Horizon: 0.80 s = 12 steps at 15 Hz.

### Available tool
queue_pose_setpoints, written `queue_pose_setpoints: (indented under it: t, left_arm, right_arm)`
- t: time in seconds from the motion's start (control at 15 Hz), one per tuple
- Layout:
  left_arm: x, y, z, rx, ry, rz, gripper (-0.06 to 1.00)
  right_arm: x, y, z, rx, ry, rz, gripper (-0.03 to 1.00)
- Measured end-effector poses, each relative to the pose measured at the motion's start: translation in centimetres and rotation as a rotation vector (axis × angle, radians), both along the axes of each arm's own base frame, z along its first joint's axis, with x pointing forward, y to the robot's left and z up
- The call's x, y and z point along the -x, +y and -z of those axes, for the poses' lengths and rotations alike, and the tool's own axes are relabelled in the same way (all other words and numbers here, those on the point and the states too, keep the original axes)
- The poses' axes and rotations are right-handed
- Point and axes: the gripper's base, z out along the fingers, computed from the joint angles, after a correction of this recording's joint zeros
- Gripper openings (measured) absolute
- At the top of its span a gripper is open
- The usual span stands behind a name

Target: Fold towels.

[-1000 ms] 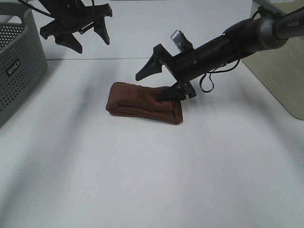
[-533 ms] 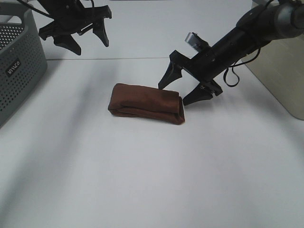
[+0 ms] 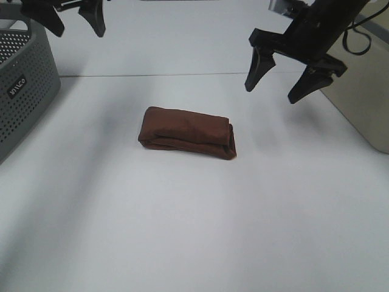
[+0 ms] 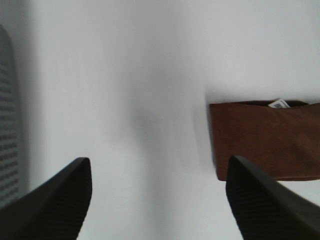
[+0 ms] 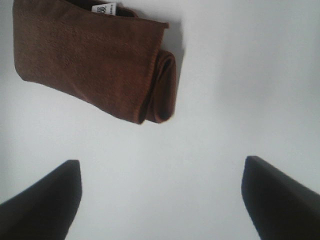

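Observation:
The dark reddish-brown towel (image 3: 187, 132) lies folded into a thick narrow bundle on the white table, left of the middle. It also shows in the left wrist view (image 4: 265, 140) and in the right wrist view (image 5: 97, 60), with its small white tag (image 5: 105, 9) at one edge. My right gripper (image 3: 273, 87) is open and empty, raised above the table to the right of and behind the towel. My left gripper (image 3: 76, 27) is open and empty, high at the back left, well apart from the towel.
A grey perforated basket (image 3: 21, 85) stands at the left edge of the table. A beige panel (image 3: 361, 91) stands at the right edge. The table (image 3: 194, 225) is white and bare in front of the towel.
My right gripper has let go of the towel's right end and lifted up and back to the right. My left gripper has moved higher and further left. The towel stays folded.

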Motion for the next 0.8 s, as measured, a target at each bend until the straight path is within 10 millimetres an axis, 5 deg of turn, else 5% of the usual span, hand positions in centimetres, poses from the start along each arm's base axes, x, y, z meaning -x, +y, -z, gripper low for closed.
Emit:
queue_pose_setpoints:
  t: [0.4, 0.8]
  left_arm:
    - [5.0, 1.8, -5.9, -0.059, -0.101, 0.046, 0.71]
    - [16.6, 4.8, -6.6, -0.082, -0.027, 0.077, 0.71]
  right_arm:
    - [4.1, -2.4, -7.8, 0.149, -0.143, 0.039, 0.82]
    - [15.0, -4.5, -11.6, 0.142, -0.219, 0.053, 0.82]
